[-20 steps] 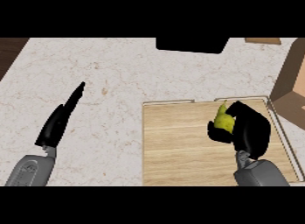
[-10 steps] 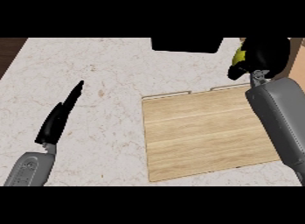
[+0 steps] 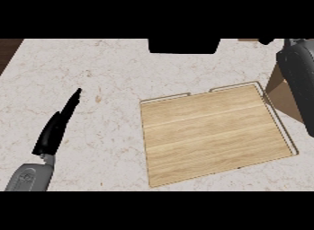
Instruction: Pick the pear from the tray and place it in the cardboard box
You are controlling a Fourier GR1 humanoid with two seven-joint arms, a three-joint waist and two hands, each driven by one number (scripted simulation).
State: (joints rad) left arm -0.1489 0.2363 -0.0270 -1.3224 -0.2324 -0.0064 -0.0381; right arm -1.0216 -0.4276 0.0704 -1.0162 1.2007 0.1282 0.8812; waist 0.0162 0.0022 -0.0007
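The wooden tray (image 3: 212, 134) lies on the counter at centre right with nothing on it. The pear shows nowhere in the head view. My right forearm (image 3: 305, 85) runs up the right edge, over the brown cardboard box (image 3: 283, 96). Of my right hand (image 3: 265, 42) only a dark sliver shows at the top, so what it holds is hidden. My left hand (image 3: 58, 123) rests open on the counter at the left, fingers straight and seen edge-on, well away from the tray.
A black object (image 3: 184, 46) sits at the counter's far edge, above the tray. The pale speckled counter (image 3: 106, 76) spreads between my left hand and the tray. Dark wood (image 3: 0, 58) borders the counter at the upper left.
My right hand, shut on the pear, rose from the tray and swung up and right towards the box. Hand and pear have now almost left the view. The left hand has not moved.
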